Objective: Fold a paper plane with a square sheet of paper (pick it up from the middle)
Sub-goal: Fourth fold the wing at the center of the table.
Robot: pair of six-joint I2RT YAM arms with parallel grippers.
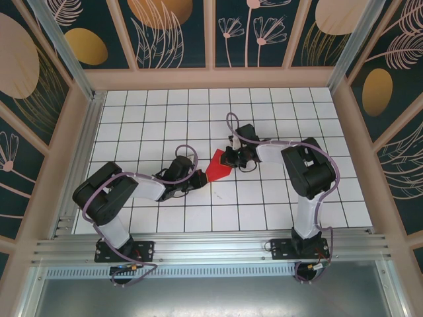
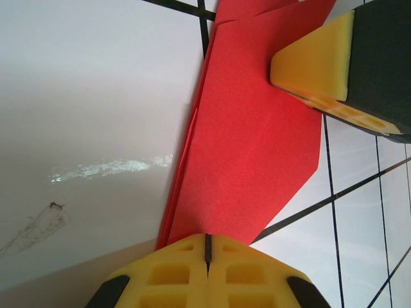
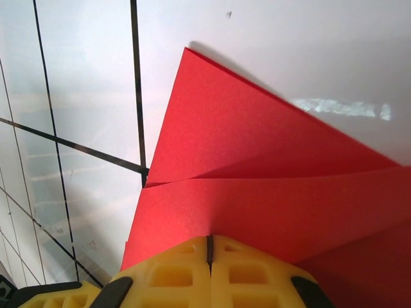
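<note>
When looking at left gripper (image 2: 207, 250): nearly shut, pads almost flush, thin gap at seam. Parked bottom centre of left wrist frame, right at narrow end of paper (image 2: 257, 141). Cannot tell pinch from plain press. Ditto for right gripper (image 3: 209, 247): nearly shut, pads almost flush, bottom centre of right wrist frame, over edge of paper. Also caught upper right of left wrist frame, yellow tip down on red surface, looks touching. Folded into overlapping flaps, creases sharp, lying flat on table (image 1: 165, 119). From top: placed just right of frame centre, wedged between both grippers, left one at lower-left edge, right one at upper-right edge. Reached by left arm (image 1: 125, 191) and right arm (image 1: 304, 168), both bent inward from bottom of frame.
</note>
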